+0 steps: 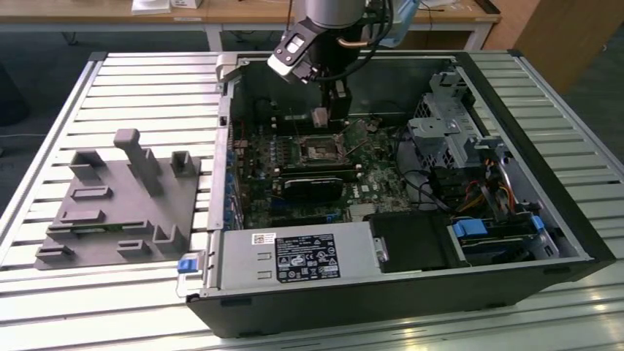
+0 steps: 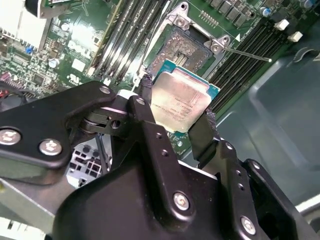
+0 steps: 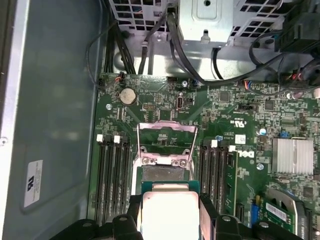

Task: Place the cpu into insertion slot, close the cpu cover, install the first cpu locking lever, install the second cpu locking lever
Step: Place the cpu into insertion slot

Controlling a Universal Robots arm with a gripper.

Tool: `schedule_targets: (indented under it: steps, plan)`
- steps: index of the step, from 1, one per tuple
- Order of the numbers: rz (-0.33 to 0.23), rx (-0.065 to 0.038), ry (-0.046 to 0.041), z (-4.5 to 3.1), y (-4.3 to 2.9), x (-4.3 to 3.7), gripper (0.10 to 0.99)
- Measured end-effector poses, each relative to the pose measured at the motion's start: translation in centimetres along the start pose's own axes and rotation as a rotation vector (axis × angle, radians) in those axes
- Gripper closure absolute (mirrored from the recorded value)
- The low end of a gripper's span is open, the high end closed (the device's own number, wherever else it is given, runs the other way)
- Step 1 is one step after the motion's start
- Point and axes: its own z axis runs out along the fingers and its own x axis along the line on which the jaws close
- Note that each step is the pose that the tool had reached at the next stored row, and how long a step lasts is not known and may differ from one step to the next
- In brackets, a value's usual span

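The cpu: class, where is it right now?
In the second wrist view the cpu is clamped in the end effector, held above the motherboard beside the open insertion slot, not yet seated.

cpu in tool, near insertion slot

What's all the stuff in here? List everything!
cpu: one, pale grey-beige, held near the insertion slot
insertion slot: one, dark with metal rim, on the motherboard
cpu cover: one, metal frame, standing open at the slot
motherboard: one, green, inside the computer case
power supply box: one, silver, in the case
computer case: one, black, on the table
grey holder: one, grey, on the table at the exterior view's left
table: one, silver slats
hand: one, black, shut on the cpu
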Motion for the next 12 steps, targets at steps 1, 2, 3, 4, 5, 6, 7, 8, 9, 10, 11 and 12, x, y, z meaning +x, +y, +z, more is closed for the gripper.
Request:
schedule_targets:
  steps: [1,2,3,4,5,6,7,8,9,10,11,12]
  plan:
    - [0.000,0.000,-0.0001,0.18,-0.02,0.00,0.545]
    - [0.000,0.000,-0.0001,0.37,-0.04,0.00,0.545]
    - [0.000,0.000,0.0000,0.55,-0.06,0.00,0.545]
    - [0.000,0.000,0.0000,0.73,-0.08,0.00,0.545]
    - [0.000,0.000,-0.0001,0.91,-0.10,0.00,0.545]
    - [0.001,0.000,-0.0005,1.09,-0.13,0.00,0.545]
    - [0.002,0.000,-0.0017,1.27,-0.17,0.00,0.545]
    - [0.005,0.000,-0.0030,1.43,-0.20,-0.01,0.545]
    - [0.008,0.000,-0.0035,1.52,-0.20,-0.01,0.545]
    - [0.008,0.000,-0.0036,1.56,-0.21,-0.01,0.545]
    - [0.008,0.000,-0.0038,1.55,-0.21,-0.01,0.545]
    - [0.009,0.000,-0.0039,1.55,-0.21,-0.01,0.545]
